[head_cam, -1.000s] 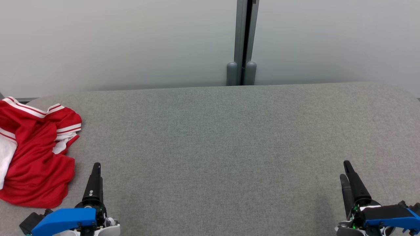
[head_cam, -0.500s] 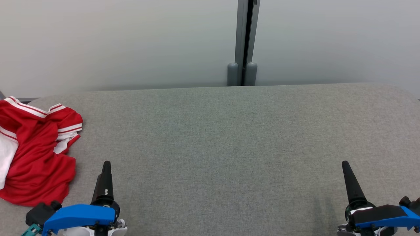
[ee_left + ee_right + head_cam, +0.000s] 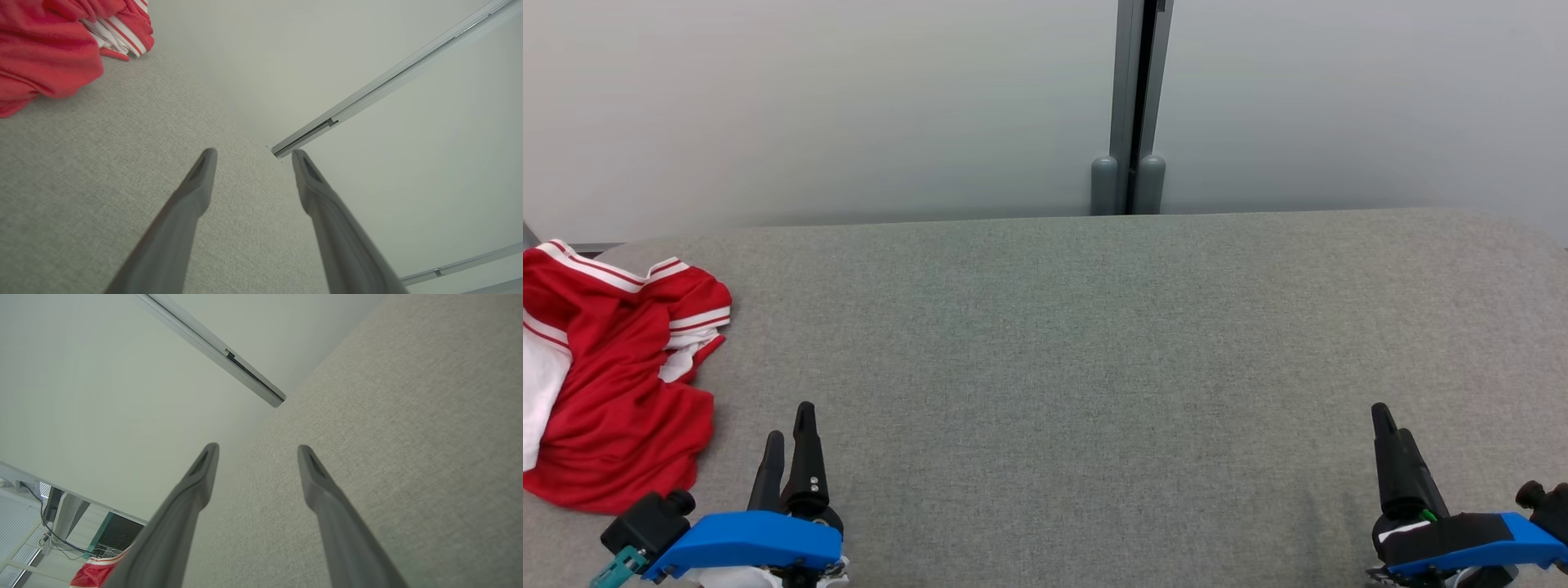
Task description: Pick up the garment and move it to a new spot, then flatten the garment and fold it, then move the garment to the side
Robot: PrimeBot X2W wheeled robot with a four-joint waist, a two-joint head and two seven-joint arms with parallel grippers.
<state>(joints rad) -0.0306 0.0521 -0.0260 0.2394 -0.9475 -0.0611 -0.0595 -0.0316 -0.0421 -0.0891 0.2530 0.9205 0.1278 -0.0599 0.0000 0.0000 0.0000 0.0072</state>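
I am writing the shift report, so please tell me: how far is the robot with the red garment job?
Done: nothing; the red and white garment lies crumpled at the left edge of the grey table. In hand: nothing; the left gripper and right gripper are open, empty, apart from it. Left: pick up, move, flatten, fold, set aside.

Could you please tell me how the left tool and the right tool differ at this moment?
The left tool sits close beside the red garment; the right tool is far from it, across the grey surface. In the head view the left tool's fingers show side by side, the right tool's nearly overlap. Both are open and hold nothing.
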